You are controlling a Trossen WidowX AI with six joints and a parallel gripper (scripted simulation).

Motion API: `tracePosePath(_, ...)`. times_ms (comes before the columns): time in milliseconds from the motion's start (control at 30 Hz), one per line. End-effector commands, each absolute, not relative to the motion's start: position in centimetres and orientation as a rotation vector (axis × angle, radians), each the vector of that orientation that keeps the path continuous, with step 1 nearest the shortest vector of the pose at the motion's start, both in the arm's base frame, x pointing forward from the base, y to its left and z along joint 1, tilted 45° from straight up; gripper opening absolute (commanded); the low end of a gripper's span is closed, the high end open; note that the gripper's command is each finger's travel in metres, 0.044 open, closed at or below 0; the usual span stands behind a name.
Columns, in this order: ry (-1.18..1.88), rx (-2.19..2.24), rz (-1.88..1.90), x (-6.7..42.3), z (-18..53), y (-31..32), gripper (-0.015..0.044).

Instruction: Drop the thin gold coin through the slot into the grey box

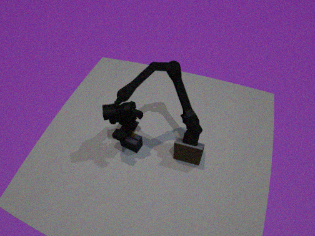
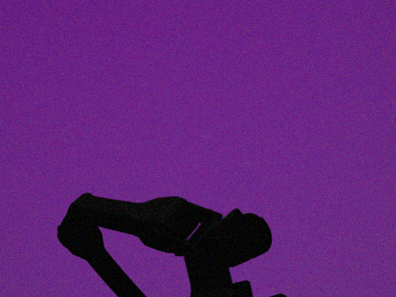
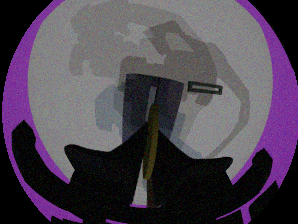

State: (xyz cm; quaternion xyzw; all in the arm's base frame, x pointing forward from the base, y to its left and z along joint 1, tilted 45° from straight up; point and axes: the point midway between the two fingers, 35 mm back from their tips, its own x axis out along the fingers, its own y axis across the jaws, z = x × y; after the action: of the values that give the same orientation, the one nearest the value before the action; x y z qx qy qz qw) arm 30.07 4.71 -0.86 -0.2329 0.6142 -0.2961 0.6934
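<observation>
In the top view the gripper (image 1: 129, 135) hangs left of centre, just above the grey box (image 1: 134, 143), its jaws nearly shut on the gold coin (image 1: 133, 135), a small yellow glint at the box's upper edge; further right the arm (image 1: 175, 75) arches up and down to its brown base block (image 1: 187, 153) on the pale mat (image 1: 219, 193); in the wrist view the coin (image 3: 152, 139) stands edge-on at centre, clamped between the dark fingers, over the box (image 3: 136, 106); a small dark holder (image 3: 204, 87) lies to the right.

Black arm (image 1: 178, 82), gold coin (image 3: 152, 137), grey mat (image 1: 219, 187), purple floor (image 1: 47, 37).
</observation>
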Motion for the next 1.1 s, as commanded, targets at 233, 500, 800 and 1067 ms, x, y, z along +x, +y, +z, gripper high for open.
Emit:
tracePosePath(233,1.372,-0.52,-0.661,30.1,-0.9,4.7,0.0161)
tracePosePath(500,1.372,-0.52,-0.661,30.1,-0.8,4.8,0.0187)
tracePosePath(800,1.373,-0.523,-0.659,29.8,1.1,6.7,0.0423)
tracePosePath(1067,1.374,-0.532,-0.659,29.2,3.6,8.9,0.044)
